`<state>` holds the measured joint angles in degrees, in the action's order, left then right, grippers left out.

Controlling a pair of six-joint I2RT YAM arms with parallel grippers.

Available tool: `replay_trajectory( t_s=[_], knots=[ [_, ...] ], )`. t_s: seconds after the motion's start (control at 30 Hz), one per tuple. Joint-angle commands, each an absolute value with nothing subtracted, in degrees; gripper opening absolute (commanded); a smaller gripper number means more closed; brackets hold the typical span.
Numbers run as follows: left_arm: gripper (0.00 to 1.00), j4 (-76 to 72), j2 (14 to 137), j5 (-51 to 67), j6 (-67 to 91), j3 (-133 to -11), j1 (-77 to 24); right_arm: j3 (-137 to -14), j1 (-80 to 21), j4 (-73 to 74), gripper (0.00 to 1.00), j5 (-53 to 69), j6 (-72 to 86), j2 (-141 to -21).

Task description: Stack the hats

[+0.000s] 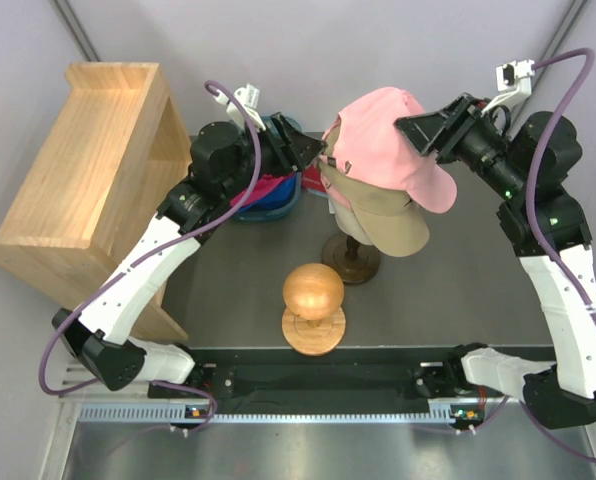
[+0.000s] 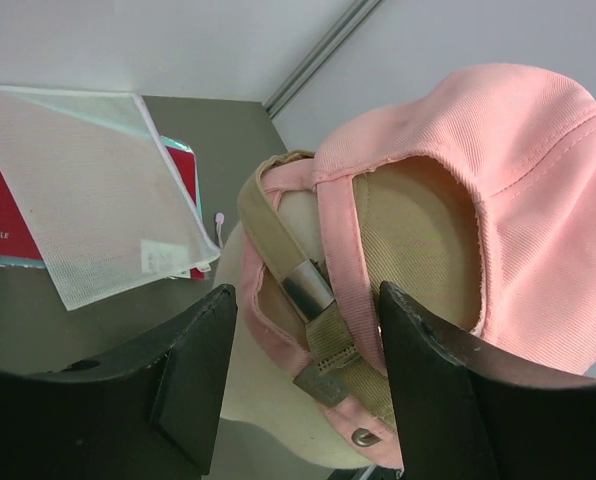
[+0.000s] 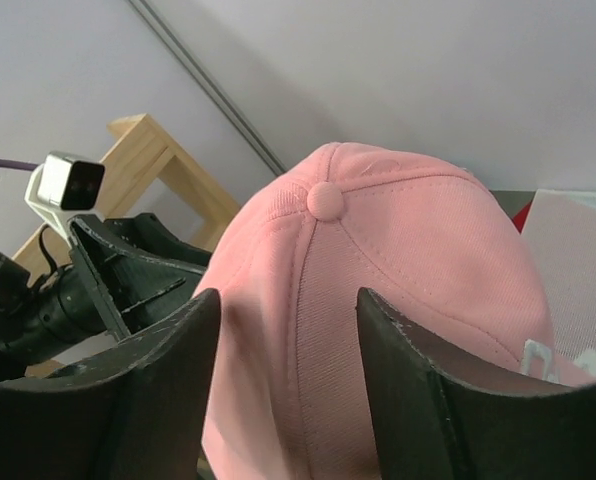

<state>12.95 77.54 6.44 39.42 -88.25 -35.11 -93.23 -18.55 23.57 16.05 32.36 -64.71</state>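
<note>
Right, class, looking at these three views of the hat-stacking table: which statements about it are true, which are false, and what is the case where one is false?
1. The pink cap sits over the tan cap on the stand. True.
2. The wooden ball wears a cap. False: it is bare.
3. The left gripper is at the caps' back straps, jaws apart. True.
4. The right gripper is clamped shut on the pink cap's brim. False: its jaws stand apart by the crown.
5. The wooden shelf stands on the right arm's side. False: it is on the left arm's side.
</note>
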Motion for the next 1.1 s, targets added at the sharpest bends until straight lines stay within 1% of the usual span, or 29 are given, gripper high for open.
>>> replay_trajectory(
  t_s=[0.0, 0.03, 0.07, 0.13, 0.3, 0.4, 0.5, 0.63, 0.8, 0.93, 1.07],
  knots=[
    [0.62, 14.4, 76.1, 6.6, 39.8, -87.3, -35.6, -91.8, -19.2, 22.6, 0.67, 15.3, 34.0, -62.7],
    [0.61, 14.7, 75.9, 6.2, 39.6, -87.2, -35.6, -91.6, -19.2, 23.1, 0.77, 14.6, 34.4, -62.0],
    [0.61, 14.8, 75.9, 6.0, 39.6, -86.8, -35.7, -91.8, -18.8, 23.7, 0.8, 13.6, 35.4, -61.5],
    [0.59, 14.7, 75.4, 5.5, 39.5, -86.2, -35.7, -91.8, -18.0, 25.4, 0.84, 11.2, 37.7, -60.0],
    [0.59, 14.9, 75.3, 5.2, 39.1, -85.3, -35.7, -86.5, -11.3, 23.6, 0.86, 11.6, 45.3, -54.6],
    [0.59, 15.1, 75.1, 5.1, 38.8, -85.2, -35.6, -83.6, -7.3, 25.8, 0.86, 11.7, 49.6, -52.5],
    [0.59, 15.6, 75.1, 4.7, 37.9, -85.2, -35.7, -76.6, -4.3, 25.9, 0.86, 10.4, 56.2, -48.1],
    [0.59, 16.1, 74.9, 4.3, 37.4, -84.6, -35.7, -66.0, -3.0, 24.4, 0.85, 9.8, 65.6, -42.7],
    [0.59, 16.3, 74.4, 4.6, 36.7, -84.6, -35.7, -58.5, -2.5, 23.2, 0.86, 7.5, 70.6, -36.6],
    [0.59, 16.3, 74.2, 4.6, 35.9, -84.6, -35.7, -51.3, -2.0, 20.4, 0.85, 7.0, 72.5, -33.4],
    [0.59, 16.3, 74.2, 4.7, 35.5, -84.8, -35.6, -47.5, -1.8, 17.3, 0.85, 6.2, 72.3, -31.0]
  ],
)
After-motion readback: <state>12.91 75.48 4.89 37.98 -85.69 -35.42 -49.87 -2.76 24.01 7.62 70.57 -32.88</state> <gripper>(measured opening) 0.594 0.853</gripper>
